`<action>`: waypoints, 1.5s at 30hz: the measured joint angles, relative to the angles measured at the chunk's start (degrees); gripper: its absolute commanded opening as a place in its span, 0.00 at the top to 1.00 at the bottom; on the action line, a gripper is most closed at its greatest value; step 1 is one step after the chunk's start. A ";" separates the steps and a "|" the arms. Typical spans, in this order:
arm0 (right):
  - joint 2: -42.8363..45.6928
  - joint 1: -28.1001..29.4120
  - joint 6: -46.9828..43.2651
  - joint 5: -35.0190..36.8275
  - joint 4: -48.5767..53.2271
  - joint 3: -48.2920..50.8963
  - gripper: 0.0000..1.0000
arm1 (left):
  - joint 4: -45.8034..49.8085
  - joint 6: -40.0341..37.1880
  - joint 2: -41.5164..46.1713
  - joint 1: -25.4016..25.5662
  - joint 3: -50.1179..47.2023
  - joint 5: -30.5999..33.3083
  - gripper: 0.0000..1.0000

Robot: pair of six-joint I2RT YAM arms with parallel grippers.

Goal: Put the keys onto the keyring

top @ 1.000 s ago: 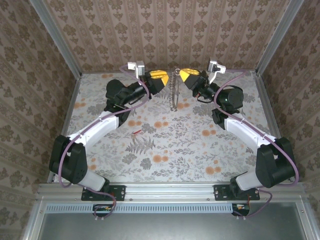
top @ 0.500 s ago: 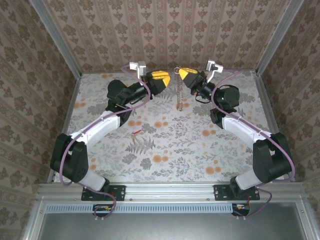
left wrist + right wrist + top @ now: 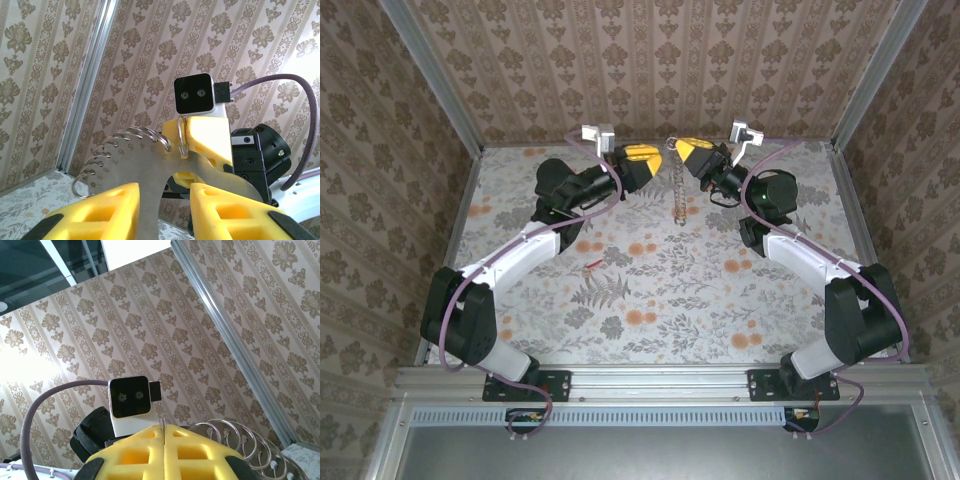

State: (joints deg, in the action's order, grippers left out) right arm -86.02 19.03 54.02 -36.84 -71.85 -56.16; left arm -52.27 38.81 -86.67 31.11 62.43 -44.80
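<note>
Top view first: the keyring (image 3: 677,195) hangs in the air at 12 o'clock of the surface (image 3: 720,300), between the left fingers (image 3: 640,155) and the right fingers (image 3: 698,150). The red key (image 3: 592,265) lies loose on the surface at 7 o'clock from the keyring, well apart, in no tray or holder.

Left wrist view: the left fingers (image 3: 110,210) stand partly apart with the keyring's (image 3: 145,165) flat metal between them, but they are not gripping it. Opposite, at 12 o'clock, the right fingers (image 3: 205,135) nip one small ring.

Right wrist view: the right fingers (image 3: 135,455) are pressed tight, a thin wire (image 3: 161,421) pokes from the seam, and loops (image 3: 240,440) fan out at 4 o'clock.

My call: keyring steadied, key not yet fetched. One arm should hold firm while the other backs away gently so nothing swings, then goes low and flat for that thin key.
</note>
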 measured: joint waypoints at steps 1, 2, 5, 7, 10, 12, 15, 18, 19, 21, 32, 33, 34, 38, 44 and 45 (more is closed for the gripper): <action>0.00 0.00 0.00 -0.02 0.00 0.00 1.00 | 0.13 0.00 0.00 0.00 0.00 0.04 0.68; 0.00 0.00 0.00 0.00 0.00 0.00 1.00 | 0.24 0.00 0.00 0.00 0.00 0.07 0.67; 0.00 0.00 0.00 -0.02 0.04 0.00 1.00 | 0.46 0.00 0.00 0.24 0.02 0.83 0.68; 0.02 0.00 -0.04 -0.02 0.09 0.04 1.00 | 1.75 0.00 0.00 0.68 0.52 1.92 0.68; 0.02 0.00 -0.07 -0.02 0.31 0.24 1.00 | 4.44 0.04 0.00 1.95 2.05 4.96 0.69; 0.02 0.00 -0.22 0.02 0.48 0.52 1.00 | 5.92 0.37 0.00 3.34 2.95 8.31 0.70; 0.04 -0.02 -0.26 0.04 1.40 0.68 1.00 | 7.87 1.79 0.00 5.70 3.39 14.08 0.74; 0.04 -0.35 -0.46 0.37 2.19 1.09 1.00 | 10.03 4.35 0.00 7.52 3.74 20.22 0.76; 0.07 -0.42 -0.48 0.37 2.40 1.22 1.00 | 10.91 5.05 0.00 7.89 3.96 21.94 0.78; 0.07 -0.44 -0.92 0.61 3.34 1.40 1.00 | 14.45 6.58 0.00 8.59 5.22 25.35 0.80; 0.79 -1.05 -2.03 2.62 4.00 1.55 1.00 | 37.20 7.67 0.26 12.92 16.76 36.61 0.82; 0.79 -1.03 -2.21 2.62 4.17 1.55 1.00 | 37.70 7.69 0.26 13.00 16.87 36.96 0.82; 0.79 -1.05 -2.34 2.62 4.42 1.55 1.00 | 38.05 7.69 0.26 13.05 16.96 37.18 0.82; 0.79 -1.03 -2.91 2.60 5.01 1.95 1.00 | 40.41 7.52 0.26 13.38 17.59 38.64 0.83; 1.11 -1.03 -3.28 2.60 5.64 2.34 1.00 | 52.00 3.67 -0.24 16.13 24.20 45.97 0.84; 1.46 -1.03 -3.30 2.62 5.62 2.34 1.00 | 54.03 3.13 -0.57 16.57 25.92 46.88 0.84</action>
State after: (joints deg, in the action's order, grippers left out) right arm -84.55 18.00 50.72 -34.22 -66.24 -53.82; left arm 1.76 41.93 -87.24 47.68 88.36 2.09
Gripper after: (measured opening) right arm 0.065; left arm 0.157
